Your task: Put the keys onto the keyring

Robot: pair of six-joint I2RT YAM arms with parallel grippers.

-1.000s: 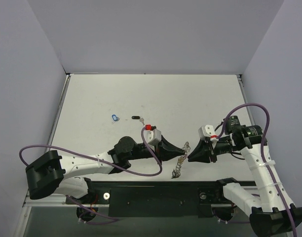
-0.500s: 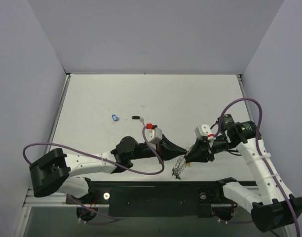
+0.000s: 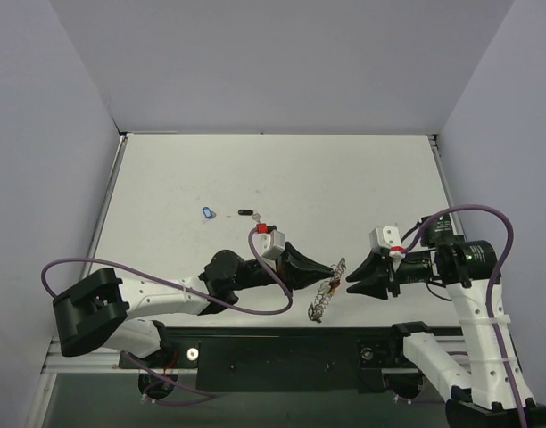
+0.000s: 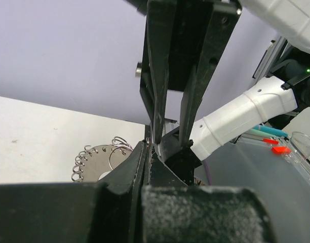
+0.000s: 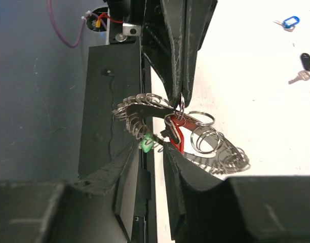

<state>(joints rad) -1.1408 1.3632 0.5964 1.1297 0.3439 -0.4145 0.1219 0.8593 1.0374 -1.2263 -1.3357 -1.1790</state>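
Near the front edge of the table (image 3: pixel 344 178), the left gripper (image 3: pixel 331 267) is clenching the keyring (image 3: pixel 321 299), a red key (image 5: pixel 176 132) hanging on it. The right gripper (image 3: pixel 350 287) is hovering just beside, fingers seemingly released. Farther back, a blue key (image 3: pixel 209 212) and a black key (image 3: pixel 246 213) are lying.

The keyring (image 5: pixel 145 112) is bright polished metal with thin wire loops, its red tag (image 5: pixel 176 132) looks like glossy plastic, and the right gripper (image 5: pixel 151 147) has matt, grainy black fingers.
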